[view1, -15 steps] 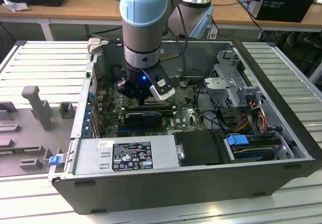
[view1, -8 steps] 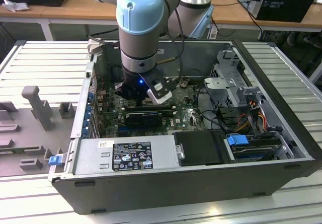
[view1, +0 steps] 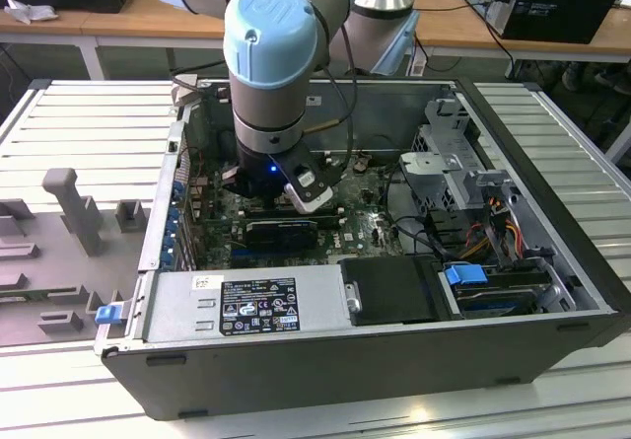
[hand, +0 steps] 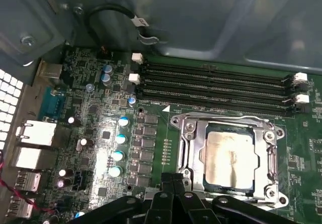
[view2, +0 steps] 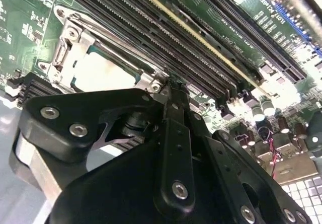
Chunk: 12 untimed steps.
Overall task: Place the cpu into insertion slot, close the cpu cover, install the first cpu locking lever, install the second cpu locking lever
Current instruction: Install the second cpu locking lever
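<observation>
The cpu (hand: 230,156) lies flat in the insertion slot, its silver top showing through the window of the cpu cover (hand: 193,146). The cover lies down over the chip, and the slot's rim (hand: 274,194) shows at the corner. In the second wrist view the cpu (view2: 108,70) and cover (view2: 65,53) sit just beyond my fingertips. My gripper (hand: 173,179) is shut, tips together at the socket's near edge by a corner (view2: 173,85), with nothing visible between them. Whether the tips touch a lever I cannot tell. In the exterior view my arm (view1: 271,113) hangs over the motherboard inside the case.
Long black memory slots (hand: 216,85) run beside the socket. Blue-topped capacitors (hand: 118,138) and rear ports (hand: 32,143) stand on its other side. A black cable (hand: 115,12) loops by the case wall. A black card (view1: 281,230), power supply (view1: 246,306) and drive cage (view1: 444,163) crowd the case.
</observation>
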{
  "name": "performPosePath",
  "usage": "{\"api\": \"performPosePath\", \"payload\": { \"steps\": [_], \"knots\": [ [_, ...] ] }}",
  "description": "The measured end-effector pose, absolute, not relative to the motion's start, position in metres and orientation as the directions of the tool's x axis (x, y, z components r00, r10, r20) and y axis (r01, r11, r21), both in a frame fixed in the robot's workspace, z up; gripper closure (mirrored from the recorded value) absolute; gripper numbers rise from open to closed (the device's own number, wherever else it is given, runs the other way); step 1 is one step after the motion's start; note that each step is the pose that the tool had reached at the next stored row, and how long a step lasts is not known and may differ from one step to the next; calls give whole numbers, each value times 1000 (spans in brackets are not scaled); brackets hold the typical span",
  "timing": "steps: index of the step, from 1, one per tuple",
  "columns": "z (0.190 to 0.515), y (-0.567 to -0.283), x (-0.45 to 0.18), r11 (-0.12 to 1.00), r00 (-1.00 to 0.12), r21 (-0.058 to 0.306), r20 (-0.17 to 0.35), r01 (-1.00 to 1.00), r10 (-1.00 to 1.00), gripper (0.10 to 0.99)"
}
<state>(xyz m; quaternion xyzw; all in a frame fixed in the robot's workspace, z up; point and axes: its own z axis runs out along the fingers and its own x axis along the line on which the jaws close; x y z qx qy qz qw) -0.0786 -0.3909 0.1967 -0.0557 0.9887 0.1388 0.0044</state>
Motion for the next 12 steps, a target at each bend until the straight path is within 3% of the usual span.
{"api": "performPosePath", "payload": {
  "steps": [12],
  "knots": [
    [234, -391, -79, 956, -994, 273, -24, -111, -109, 980]
  ]
}}
